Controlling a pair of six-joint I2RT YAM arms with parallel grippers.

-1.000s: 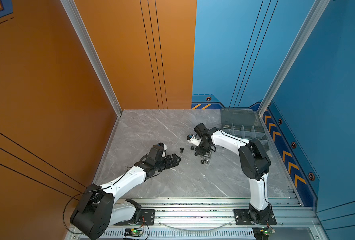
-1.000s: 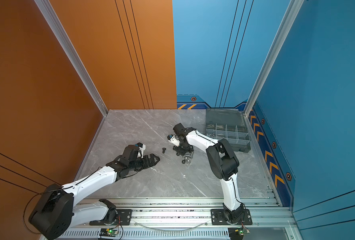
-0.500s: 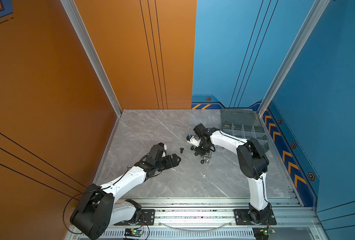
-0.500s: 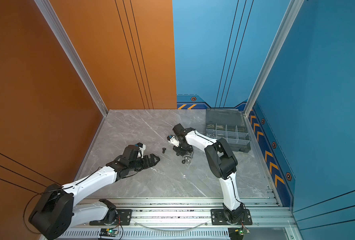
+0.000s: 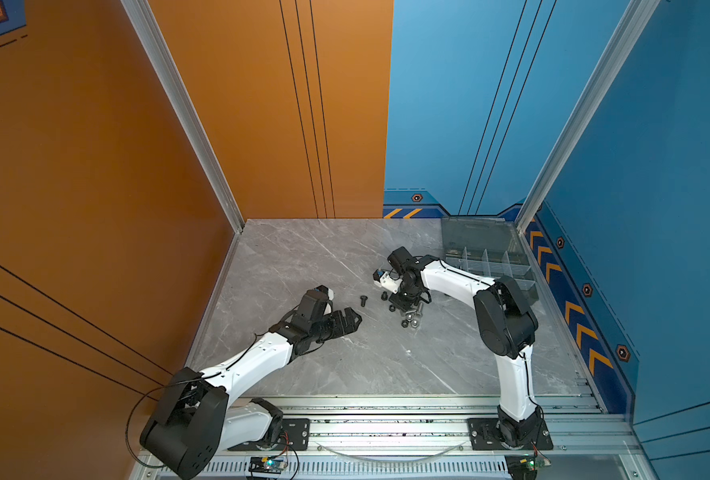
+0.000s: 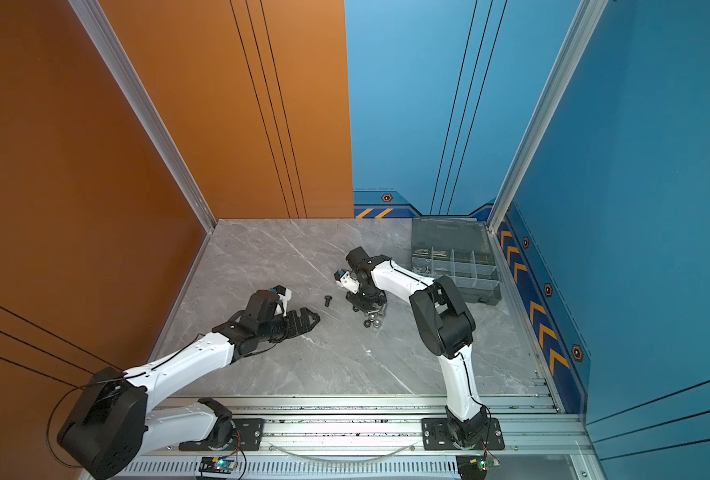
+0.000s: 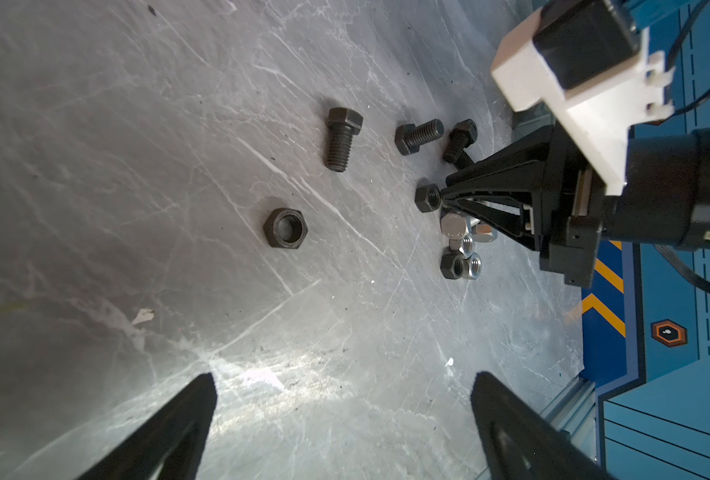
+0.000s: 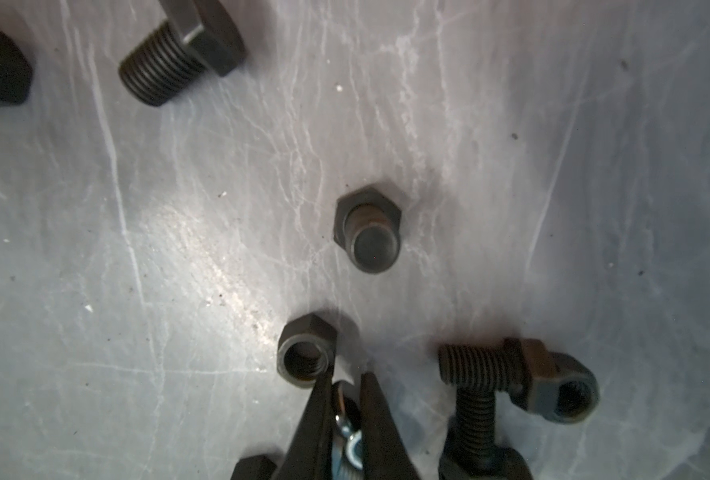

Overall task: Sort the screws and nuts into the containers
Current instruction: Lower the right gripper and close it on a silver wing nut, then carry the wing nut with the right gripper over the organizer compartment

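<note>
The right tool (image 8: 349, 376) pinches a silver nut (image 8: 346, 422) among black screws (image 8: 180, 58) on the desk (image 8: 511, 166), while the left tool (image 7: 340, 382) stands spread.

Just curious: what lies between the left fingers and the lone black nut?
Nothing: the left wrist view shows only bare table between the left fingers and the black nut.
</note>
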